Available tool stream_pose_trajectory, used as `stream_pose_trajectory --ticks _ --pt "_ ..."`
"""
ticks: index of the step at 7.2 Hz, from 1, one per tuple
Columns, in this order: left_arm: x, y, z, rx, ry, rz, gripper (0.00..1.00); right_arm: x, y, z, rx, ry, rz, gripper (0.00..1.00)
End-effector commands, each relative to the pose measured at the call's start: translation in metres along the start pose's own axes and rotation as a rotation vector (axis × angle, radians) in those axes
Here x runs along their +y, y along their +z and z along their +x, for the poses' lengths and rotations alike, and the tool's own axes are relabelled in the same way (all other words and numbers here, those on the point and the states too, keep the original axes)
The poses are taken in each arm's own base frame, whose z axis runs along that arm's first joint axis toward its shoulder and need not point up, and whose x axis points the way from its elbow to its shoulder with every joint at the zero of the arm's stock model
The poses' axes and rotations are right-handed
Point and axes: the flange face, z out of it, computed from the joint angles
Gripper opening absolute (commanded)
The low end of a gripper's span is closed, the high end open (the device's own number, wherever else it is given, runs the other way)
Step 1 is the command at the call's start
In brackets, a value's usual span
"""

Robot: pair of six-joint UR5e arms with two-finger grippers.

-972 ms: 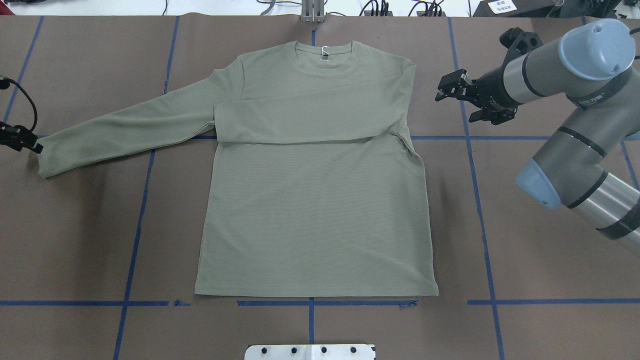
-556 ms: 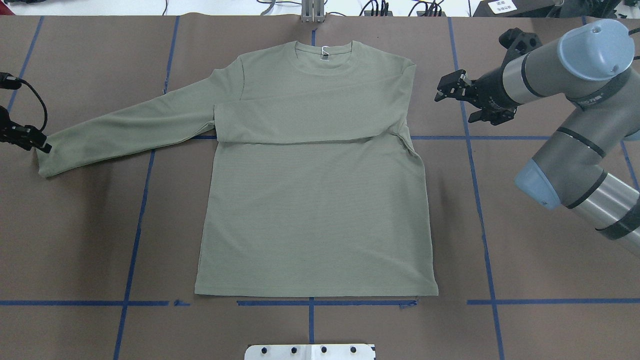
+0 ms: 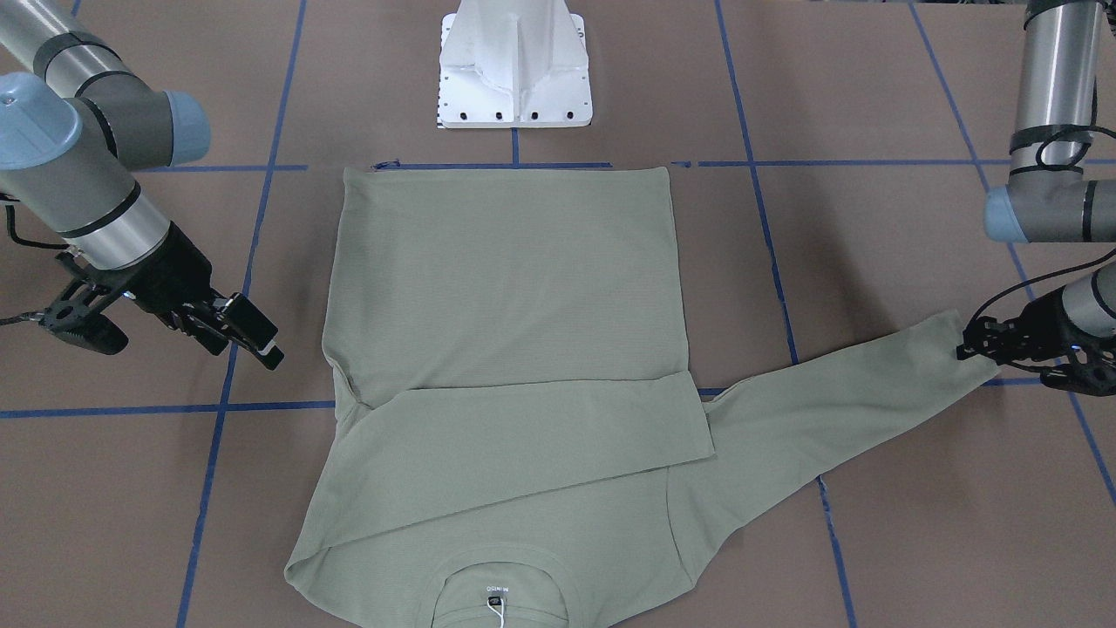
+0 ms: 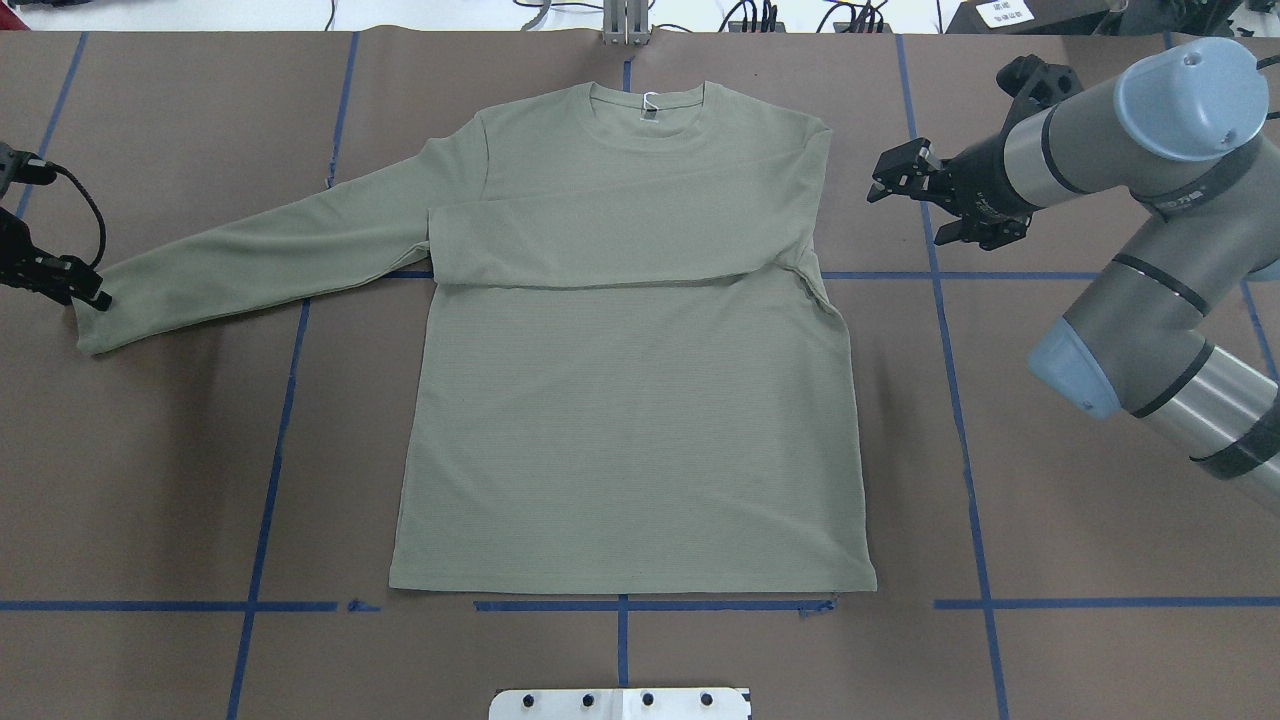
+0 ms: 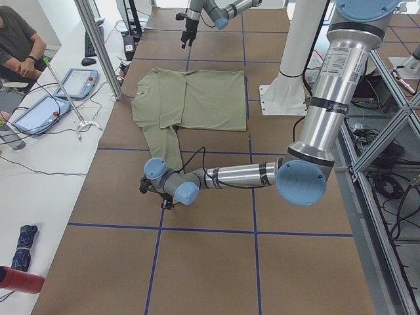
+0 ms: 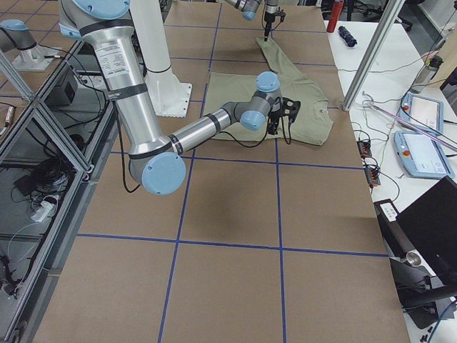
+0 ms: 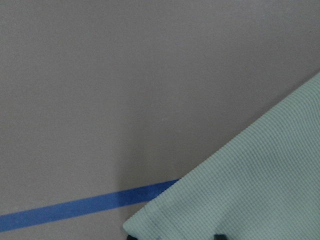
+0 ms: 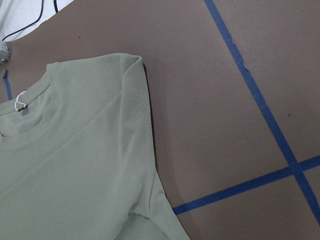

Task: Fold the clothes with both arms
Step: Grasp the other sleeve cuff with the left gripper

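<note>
Overhead exterior view: my sage-green knit shirt (image 4: 630,420) lies flat on the brown paper table (image 4: 1060,500), long axis running near to far. The round ribbed collar (image 4: 650,112) points far and the hem is near. The right sleeve's folded across the chest, the left sleeve (image 4: 260,255) stretches out leftward. My left gripper (image 4: 85,290) sits right at that cuff; can't tell if it's clamped. My right gripper (image 4: 908,200) hovers beside the right shoulder, fingers spread, holding nothing.

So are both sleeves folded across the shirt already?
No, one sleeve lies across the chest; the other sleeve stretches sideways over the table.
</note>
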Motion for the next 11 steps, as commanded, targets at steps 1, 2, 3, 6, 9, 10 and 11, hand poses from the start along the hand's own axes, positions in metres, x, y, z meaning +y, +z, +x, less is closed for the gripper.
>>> stream_pose_trajectory --ticks 1,2,3,6,9,10,11 --pt "-0.001 -0.002 0.003 0.001 0.012 0.008 0.55 0.000 0.000 0.000 -0.001 0.004 0.001 1.00" --pt "0.001 -0.004 0.001 0.003 0.018 0.020 0.52 0.000 -0.001 -0.001 -0.002 0.005 0.001 1.00" --pt "0.003 -0.004 0.000 0.002 0.019 0.022 0.44 0.000 -0.001 -0.001 -0.002 0.005 0.001 1.00" --pt "-0.008 -0.022 0.017 -0.017 0.060 0.078 0.00 0.000 -0.001 -0.001 -0.002 0.005 0.001 1.00" --pt "-0.022 -0.102 0.112 0.092 0.007 0.177 0.00 -0.001 -0.005 0.002 -0.004 -0.003 0.001 1.00" --pt "-0.025 -0.140 0.162 0.149 -0.079 0.231 0.00 0.002 -0.008 0.017 0.007 -0.004 -0.007 1.00" --pt "-0.027 -0.157 0.222 0.220 -0.135 0.242 0.00 -0.007 -0.013 0.033 0.021 -0.030 0.005 1.00"
